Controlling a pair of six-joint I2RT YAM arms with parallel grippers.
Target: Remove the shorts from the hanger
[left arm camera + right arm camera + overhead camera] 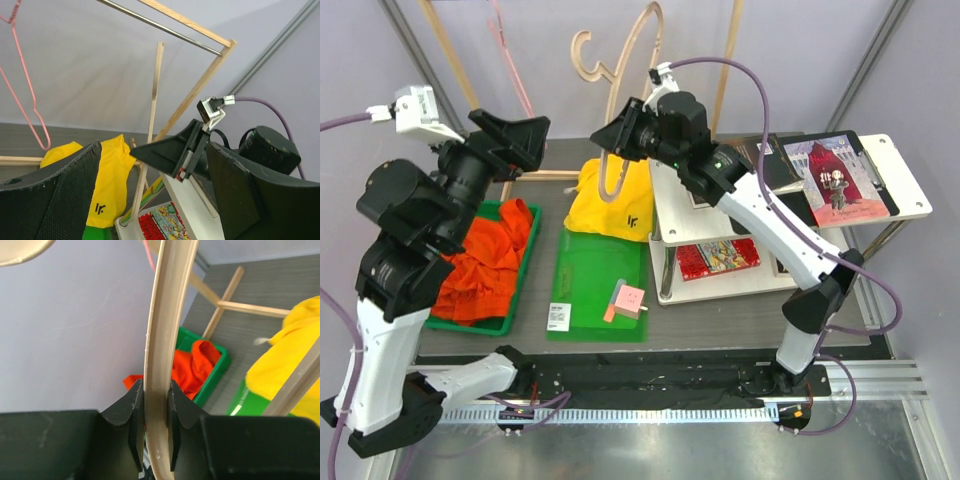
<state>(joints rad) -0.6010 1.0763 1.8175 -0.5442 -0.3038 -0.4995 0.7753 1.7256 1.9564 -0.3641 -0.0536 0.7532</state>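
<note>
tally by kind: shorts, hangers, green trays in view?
Shorts: 2 (yellow shorts, orange-red shorts)
Hangers: 2 (wooden hanger, pink wire hanger)
Green trays: 1 (left green tray)
Total: 5

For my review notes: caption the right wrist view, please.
Right tool clamped on the wooden hanger; orange shorts in green bin beyond.
</note>
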